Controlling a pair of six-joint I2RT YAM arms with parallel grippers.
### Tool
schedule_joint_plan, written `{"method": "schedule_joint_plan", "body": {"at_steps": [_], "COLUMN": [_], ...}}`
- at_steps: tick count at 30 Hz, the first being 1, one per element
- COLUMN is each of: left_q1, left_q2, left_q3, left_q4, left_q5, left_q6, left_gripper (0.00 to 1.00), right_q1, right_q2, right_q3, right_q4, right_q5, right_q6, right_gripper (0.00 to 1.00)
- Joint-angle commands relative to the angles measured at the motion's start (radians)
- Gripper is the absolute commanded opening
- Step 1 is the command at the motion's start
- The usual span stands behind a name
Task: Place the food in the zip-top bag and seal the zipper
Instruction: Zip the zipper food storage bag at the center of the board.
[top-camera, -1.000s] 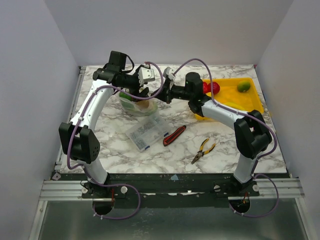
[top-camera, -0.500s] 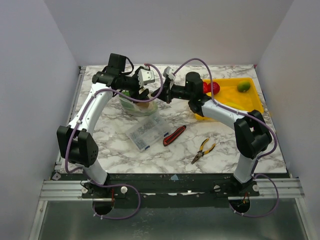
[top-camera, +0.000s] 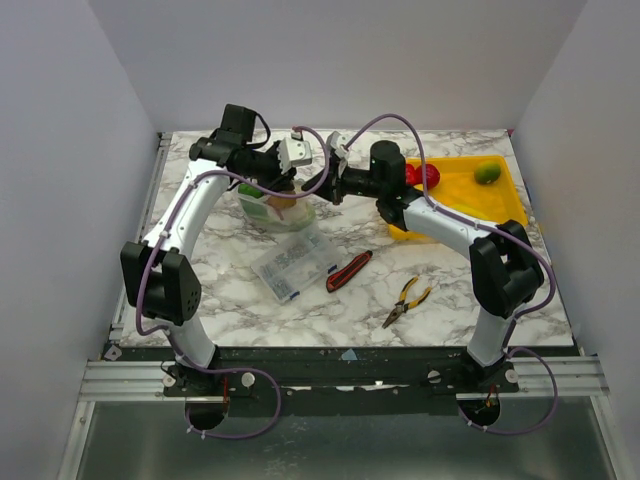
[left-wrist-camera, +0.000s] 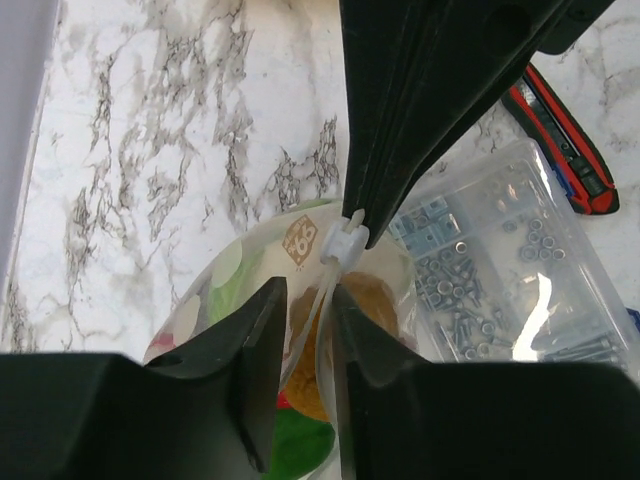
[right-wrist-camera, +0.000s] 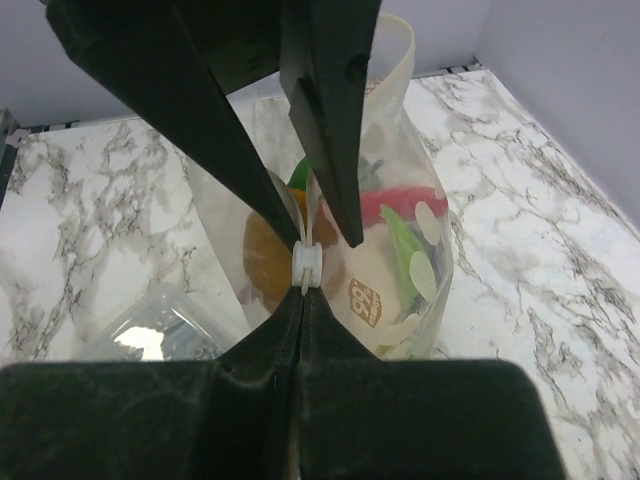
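The zip-top bag (top-camera: 275, 208) stands at the back left of the table, held up by its top. Inside it I see food: an orange-brown piece (left-wrist-camera: 300, 350), a green piece (left-wrist-camera: 300, 450) and a red piece (right-wrist-camera: 400, 200). More food lies on the yellow tray: red pieces (top-camera: 425, 175) and a green one (top-camera: 487, 172). My right gripper (right-wrist-camera: 303, 298) is shut on the zipper just below its white slider (right-wrist-camera: 305, 265). My left gripper (left-wrist-camera: 307, 292) straddles the zipper strip (left-wrist-camera: 322, 300) right beside it; its jaws are narrow, with a slim gap on one side.
A clear compartment box (top-camera: 292, 265) of screws lies right in front of the bag. A red-and-black utility knife (top-camera: 348, 270) and yellow-handled pliers (top-camera: 407, 298) lie nearer the front. The yellow tray (top-camera: 470, 205) sits at the back right.
My left gripper's jaws have narrowed from wide open to close around the bag's zipper strip, and that arm shifted slightly. The right gripper has kept its hold.
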Motion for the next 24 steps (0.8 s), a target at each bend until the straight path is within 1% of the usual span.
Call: {"method": "schedule_joint_plan", "body": {"at_steps": [1, 5, 7, 10, 12, 13, 15, 24], "left_q1": [0.018, 0.017, 0.018, 0.018, 0.017, 0.018, 0.018, 0.016], "left_q2": [-0.052, -0.07, -0.08, -0.108, -0.121, -0.124, -0.121, -0.097], "left_q3": [-0.048, -0.064, -0.08, -0.116, -0.13, -0.133, -0.129, -0.096], "left_q4": [0.035, 0.058, 0.072, 0.111, 0.132, 0.138, 0.141, 0.096], "left_q5": [-0.011, 0.034, 0.054, 0.091, 0.112, 0.121, 0.13, 0.138], "left_q6": [0.007, -0.014, -0.027, -0.046, -0.06, -0.065, -0.074, -0.067], "left_gripper": [0.19, 0.0, 0.0, 0.0, 0.0, 0.0, 0.0, 0.0], "right_q1": [-0.004, -0.003, -0.003, -0.003, -0.003, -0.005, -0.003, 0.0], "right_q2": [-0.027, -0.026, -0.029, -0.018, -0.023, -0.031, -0.047, -0.057], "right_q3": [0.038, 0.043, 0.059, 0.12, 0.113, 0.102, 0.075, 0.112], "right_q4": [-0.026, -0.015, -0.027, -0.133, -0.141, -0.133, -0.115, -0.187], "right_q5": [-0.002, 0.009, 0.036, 0.051, 0.051, 0.055, 0.071, 0.074], "right_q6": [-0.025, 0.013, 0.078, 0.162, 0.202, 0.217, 0.223, 0.191], "right_gripper": [0.0, 0.0, 0.01, 0.23, 0.33, 0.36, 0.4, 0.44]}}
